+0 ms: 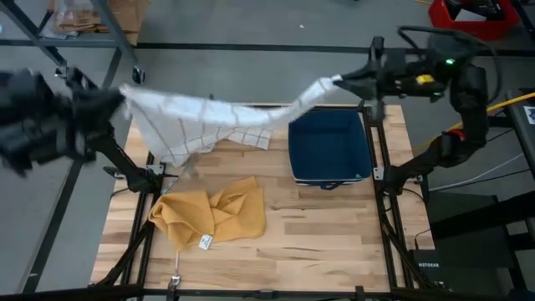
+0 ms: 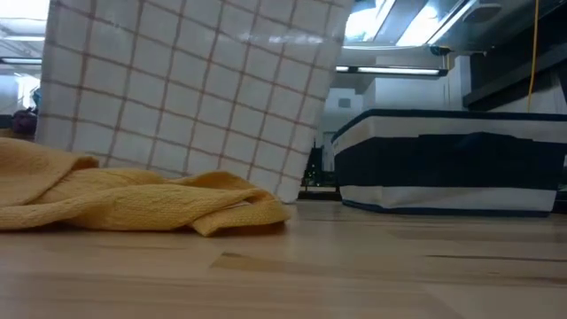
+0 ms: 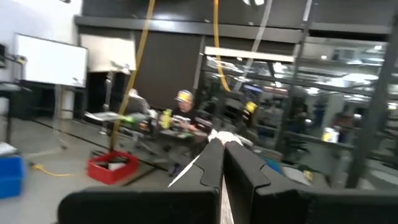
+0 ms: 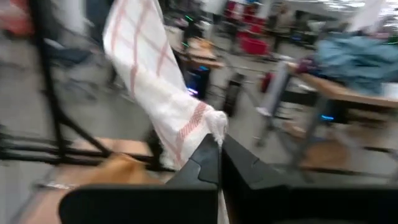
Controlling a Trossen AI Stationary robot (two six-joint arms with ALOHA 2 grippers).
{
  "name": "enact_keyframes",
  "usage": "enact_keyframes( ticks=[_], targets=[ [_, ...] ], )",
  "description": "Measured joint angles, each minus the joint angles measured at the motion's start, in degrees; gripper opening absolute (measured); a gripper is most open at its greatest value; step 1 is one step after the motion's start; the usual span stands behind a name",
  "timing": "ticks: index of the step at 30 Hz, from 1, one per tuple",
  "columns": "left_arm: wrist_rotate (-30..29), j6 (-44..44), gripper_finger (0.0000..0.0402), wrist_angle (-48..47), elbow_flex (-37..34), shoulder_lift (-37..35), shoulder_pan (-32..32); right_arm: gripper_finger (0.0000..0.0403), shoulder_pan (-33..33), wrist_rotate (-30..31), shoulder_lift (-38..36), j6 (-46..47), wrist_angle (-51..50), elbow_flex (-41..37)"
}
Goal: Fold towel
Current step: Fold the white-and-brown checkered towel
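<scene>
A white towel with thin red checks (image 1: 209,117) hangs stretched in the air over the table's far side, between my two grippers. My left gripper (image 1: 119,96) is shut on its left corner, beyond the table's far left corner. My right gripper (image 1: 338,81) is shut on its right corner, above the far edge. The towel's middle sags in a point (image 1: 180,155); in the low view its lower edge (image 2: 288,190) hangs close to the table. A crumpled yellow towel (image 1: 209,217) lies on the table's near left part. My left gripper pinches a corner of the white towel (image 3: 222,135) between its two shut fingers; only a small tuft shows past the fingertips. The fingers lie about level. The cloth runs from there toward the other gripper. My right gripper pinches the towel's other corner (image 4: 216,124) between its two shut fingers, bunched into a small knot at the fingertips. The fingers lie level and point toward the table's left side. The towel stretches away from them in a narrow, gathered band.
A dark blue basket with white stripes (image 1: 328,146) stands on the table's far right part, under the towel's right stretch. Black frame struts (image 1: 138,180) run along both table sides. Bare wood (image 1: 326,234) lies at the near right.
</scene>
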Motion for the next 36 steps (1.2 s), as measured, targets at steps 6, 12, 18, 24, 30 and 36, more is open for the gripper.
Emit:
enact_keyframes(
  ticks=[6,12,18,24,30,36],
  targets=[
    [0.00,-8.85,0.0000,-0.30,-0.11,7.14,-3.20,0.0005,6.27,-4.36,-2.54,10.03,-2.46,0.00],
    [-0.02,-15.90,0.0000,-0.17,-0.09,13.50,-6.62,0.0005,14.64,-7.01,-2.84,17.06,-8.24,0.00],
    [-0.02,-24.98,0.0000,0.05,-0.09,18.17,-10.52,0.0005,23.16,-6.99,-1.38,22.96,-8.69,-0.02],
    [0.22,-30.21,0.0000,0.02,-0.07,20.80,-13.81,0.0005,31.83,-6.91,0.12,26.49,-8.65,-0.07],
    [0.33,-32.93,0.0000,0.05,0.04,22.43,-16.28,0.0005,41.74,-1.27,3.24,28.48,-8.73,-0.07],
    [0.46,-33.73,0.0000,-0.16,0.10,24.03,-17.42,0.0005,50.43,7.92,7.87,29.16,-7.75,-0.07]
  ],
)
